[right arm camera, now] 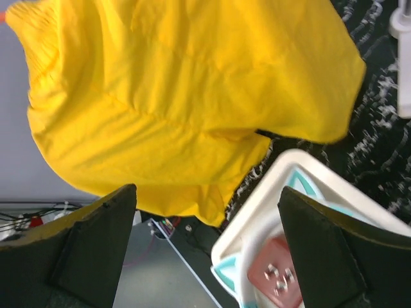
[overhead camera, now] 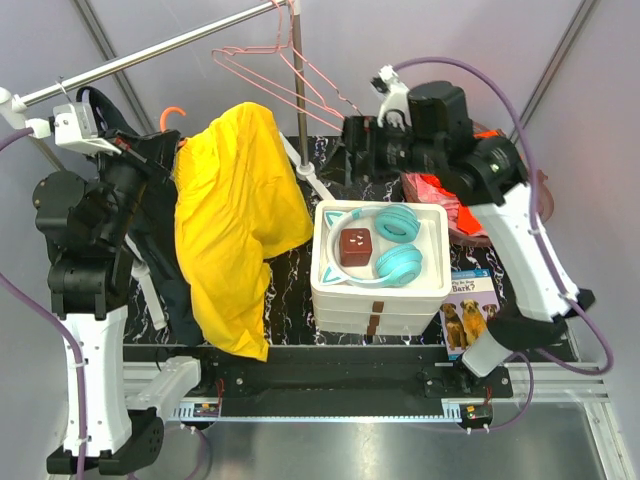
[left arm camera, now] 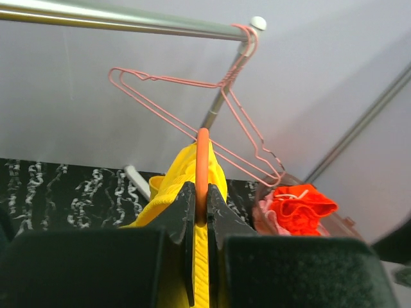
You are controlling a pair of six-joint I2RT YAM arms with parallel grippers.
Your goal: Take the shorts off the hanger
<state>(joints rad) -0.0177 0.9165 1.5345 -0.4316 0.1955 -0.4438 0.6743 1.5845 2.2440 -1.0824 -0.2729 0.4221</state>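
The left gripper (left arm camera: 201,215) has its jaws closed on the hook of the orange hanger (left arm camera: 202,154), the yellow shorts (overhead camera: 235,220) hanging below it over the left of the bench (overhead camera: 290,275), seemingly draped on its hidden bar, while the right gripper (right arm camera: 205,218) holds its jaws wide apart, empty, facing the shorts near the white tray (overhead camera: 322,250).
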